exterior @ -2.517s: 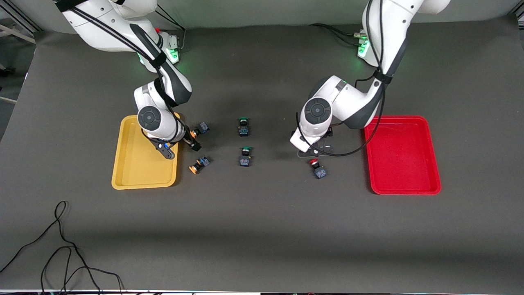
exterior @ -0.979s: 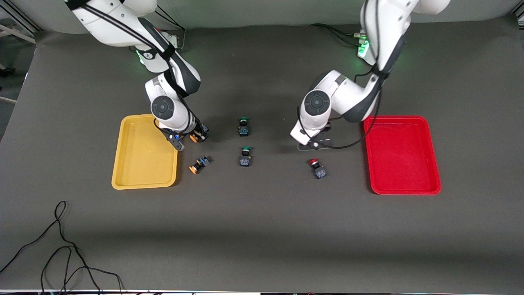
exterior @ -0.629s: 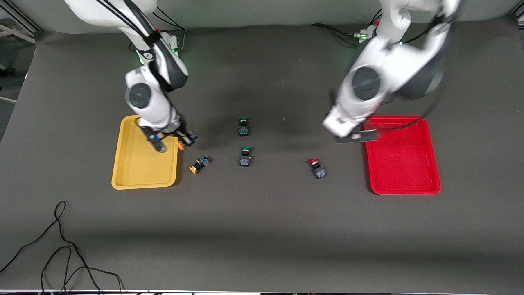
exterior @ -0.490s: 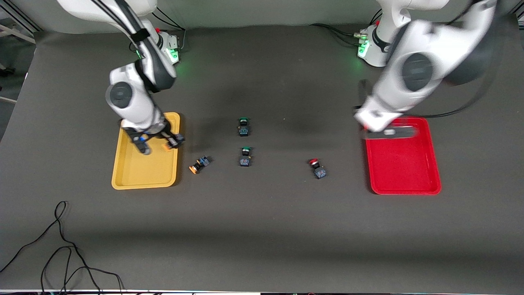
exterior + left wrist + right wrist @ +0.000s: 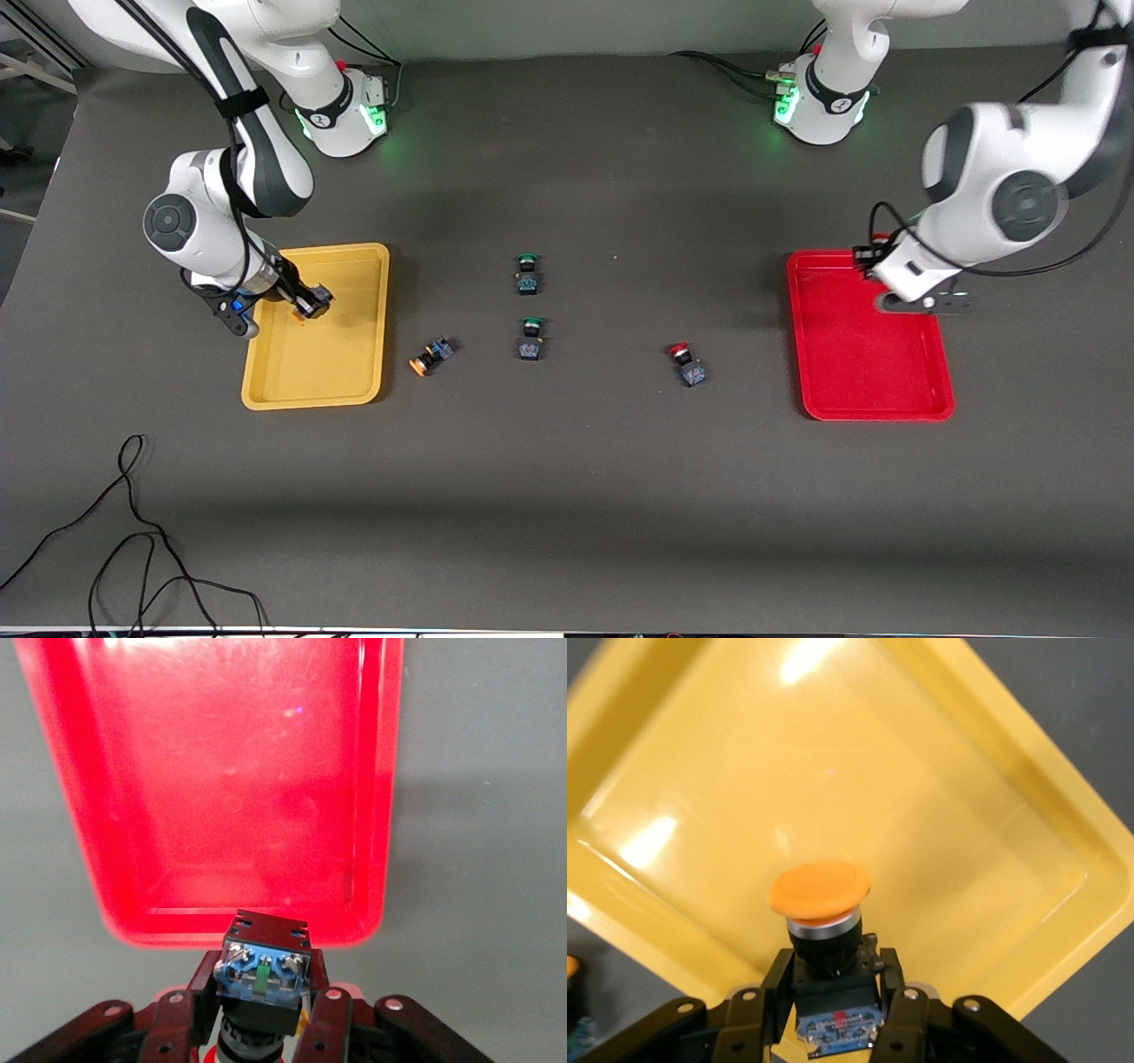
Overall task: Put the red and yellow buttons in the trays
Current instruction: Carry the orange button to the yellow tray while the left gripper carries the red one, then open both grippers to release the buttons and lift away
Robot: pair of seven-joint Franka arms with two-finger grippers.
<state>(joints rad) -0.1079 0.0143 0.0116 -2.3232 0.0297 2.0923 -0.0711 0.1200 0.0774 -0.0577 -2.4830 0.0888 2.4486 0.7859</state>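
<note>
My right gripper (image 5: 308, 301) is shut on an orange-yellow capped button (image 5: 819, 893) and holds it over the yellow tray (image 5: 354, 363), which also shows in the right wrist view (image 5: 939, 788). My left gripper (image 5: 871, 257) is shut on a button with a black-and-blue body (image 5: 263, 970), its cap hidden, over the rim of the red tray (image 5: 873, 372) nearest the robots; the tray also fills the left wrist view (image 5: 239, 780). A second orange-yellow button (image 5: 429, 354) lies on the table beside the yellow tray. A red-capped button (image 5: 687, 363) lies between the middle and the red tray.
Two green-capped buttons (image 5: 527, 273) (image 5: 530, 338) lie at the middle of the table, one nearer the front camera than the other. A black cable (image 5: 133, 532) loops on the table near the front camera at the right arm's end.
The right gripper lifted an orange-yellow button off the table and carried it over the yellow tray. The left gripper swung with its button from the table's middle to the red tray.
</note>
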